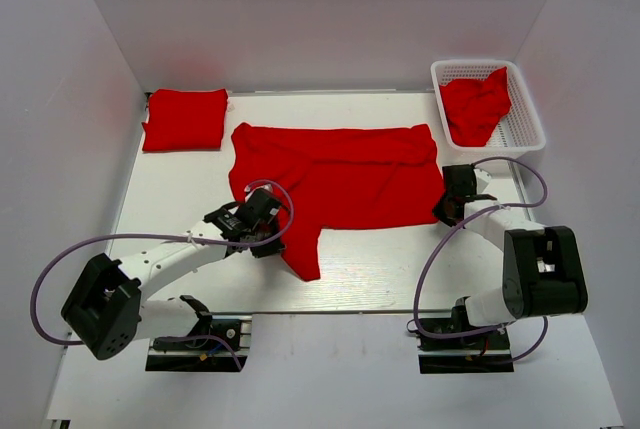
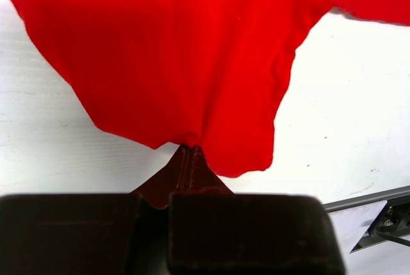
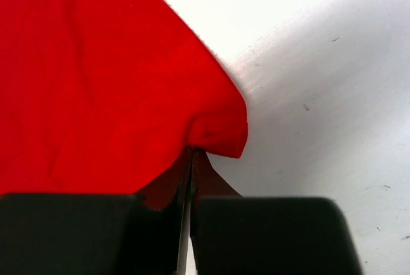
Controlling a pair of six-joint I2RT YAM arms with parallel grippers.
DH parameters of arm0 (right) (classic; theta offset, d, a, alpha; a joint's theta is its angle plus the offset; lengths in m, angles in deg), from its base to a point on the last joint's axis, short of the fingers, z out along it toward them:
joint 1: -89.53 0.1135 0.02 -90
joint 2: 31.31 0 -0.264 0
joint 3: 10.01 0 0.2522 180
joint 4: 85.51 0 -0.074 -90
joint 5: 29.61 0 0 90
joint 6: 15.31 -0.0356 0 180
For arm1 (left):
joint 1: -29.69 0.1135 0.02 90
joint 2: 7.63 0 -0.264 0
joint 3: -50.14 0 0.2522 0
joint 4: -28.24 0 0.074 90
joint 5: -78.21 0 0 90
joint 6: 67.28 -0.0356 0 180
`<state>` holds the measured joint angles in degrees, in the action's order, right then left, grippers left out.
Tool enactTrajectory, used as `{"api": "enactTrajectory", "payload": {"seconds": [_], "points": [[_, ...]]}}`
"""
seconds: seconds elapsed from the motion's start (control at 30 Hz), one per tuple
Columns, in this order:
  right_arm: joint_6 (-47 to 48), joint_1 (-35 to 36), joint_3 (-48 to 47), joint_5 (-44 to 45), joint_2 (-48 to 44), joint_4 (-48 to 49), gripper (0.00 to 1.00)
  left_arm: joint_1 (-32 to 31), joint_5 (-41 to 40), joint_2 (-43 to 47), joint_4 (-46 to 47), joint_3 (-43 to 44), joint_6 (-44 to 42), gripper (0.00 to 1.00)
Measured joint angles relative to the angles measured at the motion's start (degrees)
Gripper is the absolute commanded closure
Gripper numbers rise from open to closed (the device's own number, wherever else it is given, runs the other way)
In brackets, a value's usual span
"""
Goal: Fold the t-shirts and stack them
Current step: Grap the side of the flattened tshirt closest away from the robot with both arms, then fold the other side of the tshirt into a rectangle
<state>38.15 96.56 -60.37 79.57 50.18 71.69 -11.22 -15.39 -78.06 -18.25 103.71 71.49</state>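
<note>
A red t-shirt [image 1: 340, 174] lies spread across the middle of the table, one sleeve hanging toward the near edge. My left gripper [image 1: 262, 241] is shut on its near left edge; in the left wrist view the cloth [image 2: 173, 57] bunches at the closed tips [image 2: 189, 150]. My right gripper [image 1: 445, 211] is shut on the shirt's near right corner [image 3: 218, 127], its tips [image 3: 192, 154] pinched together. A folded red t-shirt [image 1: 185, 119] lies at the far left. Another red t-shirt [image 1: 476, 104] is crumpled in the basket.
A white plastic mesh basket [image 1: 522, 99] stands at the far right corner. White walls close in the table on three sides. Purple cables loop from both arms near the front edge.
</note>
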Motion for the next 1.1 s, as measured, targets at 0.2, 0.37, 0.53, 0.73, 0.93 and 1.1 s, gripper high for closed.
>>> {"api": "enactTrajectory", "payload": {"seconds": [0.2, 0.37, 0.53, 0.73, 0.93, 1.1], "points": [[0.4, 0.0, 0.6, -0.5, -2.7, -1.9, 1.0, 0.0, 0.2, 0.5, -1.9, 0.4, 0.2, 1.0], [1.5, 0.0, 1.9, -1.0, -9.7, -4.2, 1.0, 0.4, 0.7, 1.4, -3.7, 1.8, 0.2, 1.0], [2.6, 0.0, 1.5, -0.9, -10.2, -4.8, 1.0, 0.7, 0.8, -0.5, -3.9, 6.1, 0.1, 1.0], [3.2, 0.0, -2.2, -1.0, -6.8, -5.0, 1.0, 1.2, -0.6, -7.6, -5.2, 14.8, -0.4, 1.0], [4.0, 0.0, -6.3, -1.1, -3.4, -5.9, 1.0, 4.0, -3.7, -12.0, -7.6, 21.6, -1.7, 1.0], [4.7, 0.0, -10.0, -1.1, -1.2, -6.3, 1.0, 7.3, -5.3, -17.1, -8.4, 27.1, -4.2, 1.0]]}}
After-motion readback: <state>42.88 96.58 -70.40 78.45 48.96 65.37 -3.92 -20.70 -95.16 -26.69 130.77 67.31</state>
